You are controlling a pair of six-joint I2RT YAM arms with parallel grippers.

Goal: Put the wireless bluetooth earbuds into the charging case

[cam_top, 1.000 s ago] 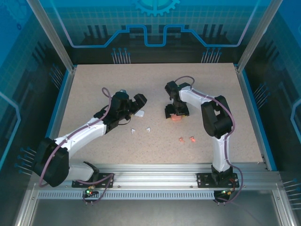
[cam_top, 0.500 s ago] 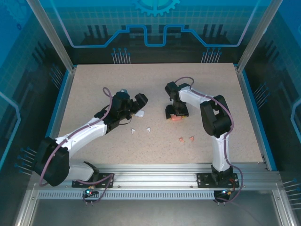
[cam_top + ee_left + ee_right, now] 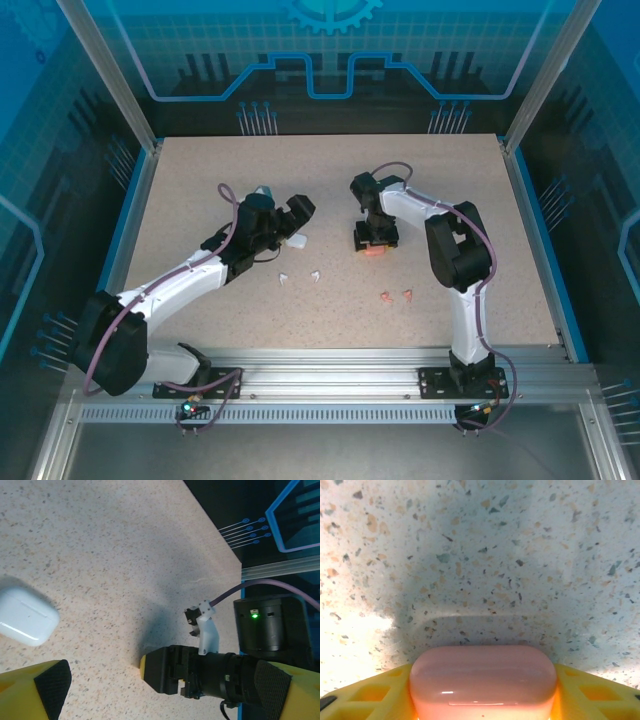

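Note:
A pink charging case (image 3: 482, 680) sits flat on the speckled table between my right gripper's (image 3: 482, 700) yellow fingers (image 3: 365, 697), which touch both of its ends. In the top view that case (image 3: 372, 252) lies just under the right gripper (image 3: 373, 238). A closed white charging case (image 3: 25, 616) lies left of my open left gripper (image 3: 160, 700), apart from its fingers; from above, the case (image 3: 299, 241) is beside the left gripper (image 3: 293, 222). Two white earbuds (image 3: 284, 279) (image 3: 316, 275) and two pink earbuds (image 3: 386, 295) (image 3: 407, 294) lie loose on the table, nearer the arm bases.
The table (image 3: 200, 180) is a speckled board with blue side rails (image 3: 128, 215) and glass walls behind. In the left wrist view the right arm's black gripper body (image 3: 165, 672) stands close ahead. Bare board lies toward the back and the far right.
The right gripper's fingers have come in onto the ends of the pink case. The left gripper has barely moved near the white case. The earbuds have not moved.

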